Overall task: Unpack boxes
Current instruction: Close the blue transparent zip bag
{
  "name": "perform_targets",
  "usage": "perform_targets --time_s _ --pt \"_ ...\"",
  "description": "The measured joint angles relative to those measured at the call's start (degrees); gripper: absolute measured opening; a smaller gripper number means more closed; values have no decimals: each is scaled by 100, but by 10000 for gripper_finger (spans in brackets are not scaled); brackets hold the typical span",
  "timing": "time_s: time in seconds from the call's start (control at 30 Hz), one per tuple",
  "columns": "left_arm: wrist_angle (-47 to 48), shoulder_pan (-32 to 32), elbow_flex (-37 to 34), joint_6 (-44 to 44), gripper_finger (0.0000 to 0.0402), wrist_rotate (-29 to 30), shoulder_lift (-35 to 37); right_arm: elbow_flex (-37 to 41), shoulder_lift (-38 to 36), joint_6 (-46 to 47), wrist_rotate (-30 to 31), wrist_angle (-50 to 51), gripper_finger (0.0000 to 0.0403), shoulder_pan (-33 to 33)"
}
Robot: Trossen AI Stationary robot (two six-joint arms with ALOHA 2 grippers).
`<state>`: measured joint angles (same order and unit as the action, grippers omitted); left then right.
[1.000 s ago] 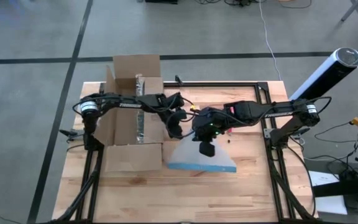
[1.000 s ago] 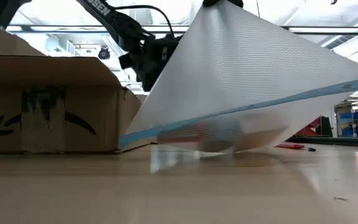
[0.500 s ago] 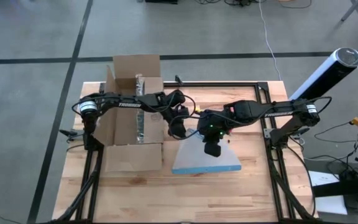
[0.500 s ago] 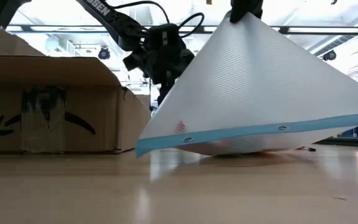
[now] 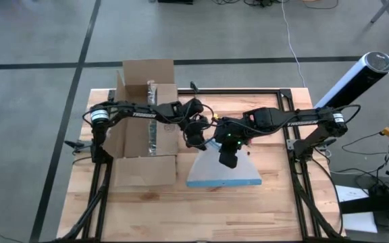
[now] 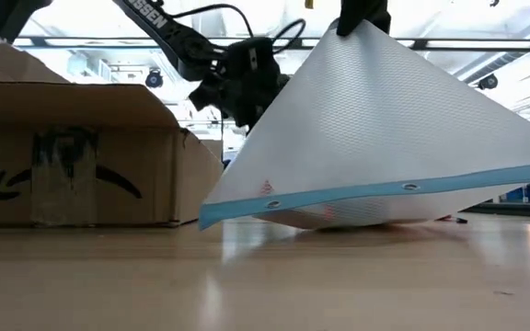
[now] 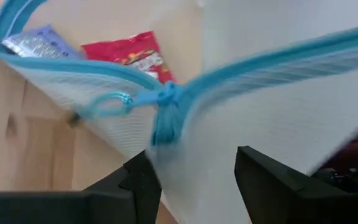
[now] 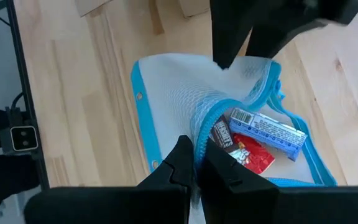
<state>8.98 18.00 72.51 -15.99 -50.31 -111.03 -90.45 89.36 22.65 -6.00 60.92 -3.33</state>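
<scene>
So up close, the mesh pouch [image 6: 385, 147] is propped on the tabletop [image 5: 275, 209] by its blue-edged bottom. The right gripper [image 8: 196, 168] has its fingers pressed together on the pouch's open rim, holding it up. The left gripper [image 7: 191, 180] has fingers spread right at the blue zipper pull [image 7: 166, 106]. Candy packets [image 8: 253, 140] are visible inside. I'd keep the rim pinched high and go in slow so the mouth stays open. The cardboard box [image 5: 144, 125] sits farther back on the left, flaps open.
</scene>
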Motion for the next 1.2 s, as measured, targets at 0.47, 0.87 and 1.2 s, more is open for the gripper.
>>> perform_targets --time_s 0.47,0.87,1.2 --pt "-139 4 0 -113 2 456 -123 0 2 -31 4 -4 0 0" --pt "637 39 723 143 0 1112 538 0 2 -82 110 9 0 0" --pt "3256 31 2033 1554 0 2579 870 -10 -4 -746 181 -35 18 0"
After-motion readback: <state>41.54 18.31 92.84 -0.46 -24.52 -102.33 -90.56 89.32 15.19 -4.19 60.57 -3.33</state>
